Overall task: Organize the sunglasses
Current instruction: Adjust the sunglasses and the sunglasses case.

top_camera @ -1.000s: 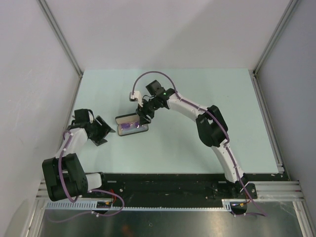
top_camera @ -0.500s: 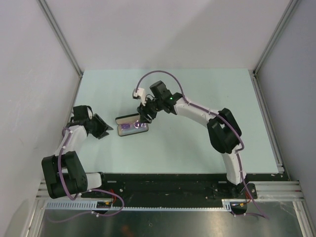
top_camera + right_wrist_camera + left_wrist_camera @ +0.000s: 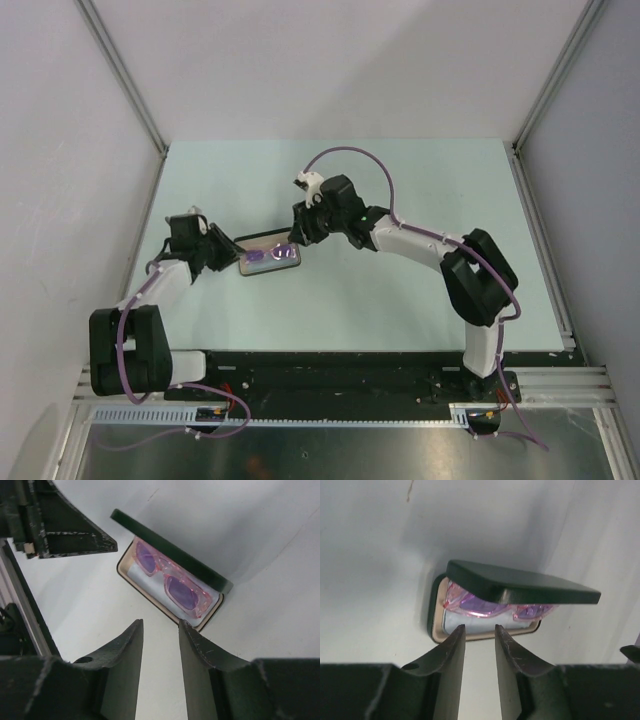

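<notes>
Your sunglasses (image 3: 172,587) look light and brittle, so lift them by the bridge. The left gripper (image 3: 480,628) and right gripper (image 3: 160,623) are slightly parted, holding nothing.

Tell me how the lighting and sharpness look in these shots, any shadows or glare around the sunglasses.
Top external: even, soft light, bright glints on the right lens; the sunglasses are only a tiny purple smudge in the case. Left wrist: dark shadow behind the raised lid, with the sunglasses glowing bright pink beneath it. Right wrist: clearest view, the sunglasses crisp.
</notes>
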{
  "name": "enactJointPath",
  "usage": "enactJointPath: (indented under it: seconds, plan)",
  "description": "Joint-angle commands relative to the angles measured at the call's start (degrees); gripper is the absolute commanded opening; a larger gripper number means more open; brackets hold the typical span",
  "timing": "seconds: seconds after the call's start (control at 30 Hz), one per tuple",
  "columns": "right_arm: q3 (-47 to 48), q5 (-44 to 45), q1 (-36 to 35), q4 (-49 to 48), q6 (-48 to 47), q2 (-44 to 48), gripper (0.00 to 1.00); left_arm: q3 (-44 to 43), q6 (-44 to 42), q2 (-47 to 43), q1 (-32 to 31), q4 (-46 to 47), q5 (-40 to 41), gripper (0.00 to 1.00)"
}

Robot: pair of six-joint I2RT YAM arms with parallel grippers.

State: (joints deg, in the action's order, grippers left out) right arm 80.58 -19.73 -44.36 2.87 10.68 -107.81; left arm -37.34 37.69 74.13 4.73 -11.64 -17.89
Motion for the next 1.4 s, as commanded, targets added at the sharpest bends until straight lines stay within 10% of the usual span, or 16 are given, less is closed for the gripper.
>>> enactJointPath:
  seconds: [0.0,1.37]
  plan:
    - [-0.42,0.92,0.5,-7.87,9.53,-3.1,0.39,1.48,1.68,-0.91,-1.39,8.03,4.96,0.35]
    - [-4.99,9.62,0.06,-12.98,10.68,-8.73,0.45,12.38,-0.34,-0.74,-6.49,27.63,11.91,0.44]
